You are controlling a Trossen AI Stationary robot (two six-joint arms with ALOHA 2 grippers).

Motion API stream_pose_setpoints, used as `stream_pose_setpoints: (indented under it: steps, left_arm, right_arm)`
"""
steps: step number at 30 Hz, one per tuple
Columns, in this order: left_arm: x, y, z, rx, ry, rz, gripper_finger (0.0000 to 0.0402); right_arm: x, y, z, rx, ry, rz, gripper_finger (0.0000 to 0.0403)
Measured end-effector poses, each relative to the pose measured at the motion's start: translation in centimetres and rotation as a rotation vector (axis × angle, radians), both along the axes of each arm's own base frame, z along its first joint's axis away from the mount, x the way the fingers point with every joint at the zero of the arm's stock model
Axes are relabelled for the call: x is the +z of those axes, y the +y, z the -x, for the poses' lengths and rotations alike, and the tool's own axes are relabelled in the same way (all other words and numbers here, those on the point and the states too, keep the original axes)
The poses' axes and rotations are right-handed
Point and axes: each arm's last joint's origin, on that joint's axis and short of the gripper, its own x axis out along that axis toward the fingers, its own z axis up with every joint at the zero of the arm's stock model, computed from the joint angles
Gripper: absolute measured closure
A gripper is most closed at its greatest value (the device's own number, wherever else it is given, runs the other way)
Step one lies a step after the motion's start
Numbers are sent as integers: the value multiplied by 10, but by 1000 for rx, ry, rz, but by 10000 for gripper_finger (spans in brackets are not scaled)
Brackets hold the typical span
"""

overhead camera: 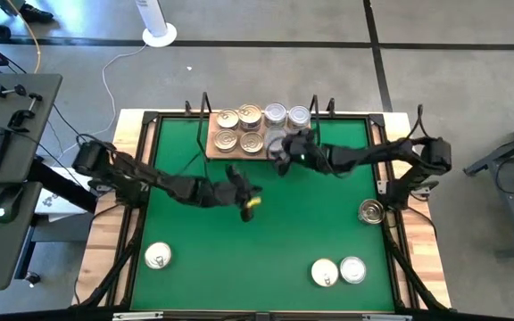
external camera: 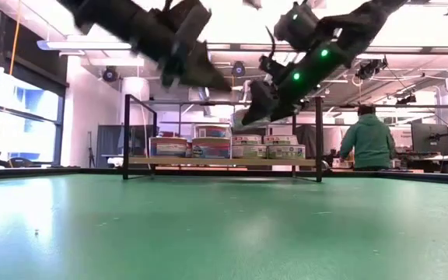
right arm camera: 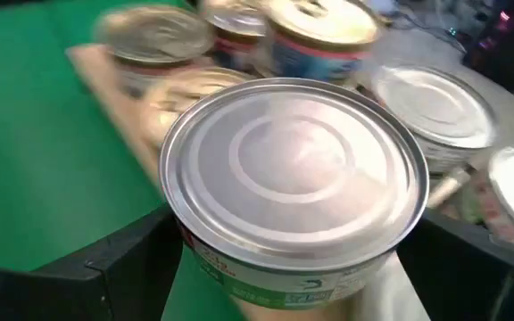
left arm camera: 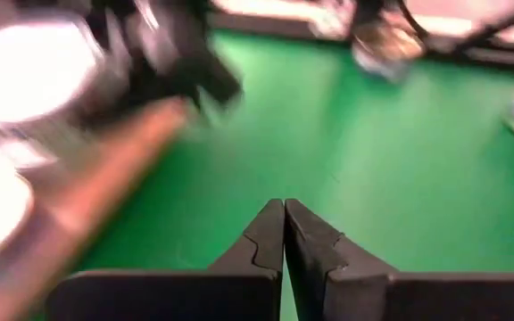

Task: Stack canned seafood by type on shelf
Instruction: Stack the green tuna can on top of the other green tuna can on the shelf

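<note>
Left hand pressed together, empty, hanging mid-surface; right hand spread wide around a silver-lidded tin, lid up, just off the shelf edge, beside the tins standing there.

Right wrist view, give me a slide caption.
Right end effector holds a silver-lidded can over the shelf, beside cans already placed.
</note>
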Motion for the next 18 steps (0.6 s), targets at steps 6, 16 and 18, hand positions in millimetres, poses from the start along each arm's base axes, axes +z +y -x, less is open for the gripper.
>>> stream_pose_setpoints:
  steps: [6, 16, 18]
  left_arm:
    - [49, 64, -12, 103, -44, -147, 401]
    - [36, 156, -23, 85, -27, -7, 401]
    - [30, 165, -27, 85, -18, 6, 401]
  right_arm:
    - [2, -37, -2, -44, -11, -42, 41]
    - [-20, -58, -6, -65, 37, -98, 41]
    - [-21, -58, -6, -68, 35, -107, 41]
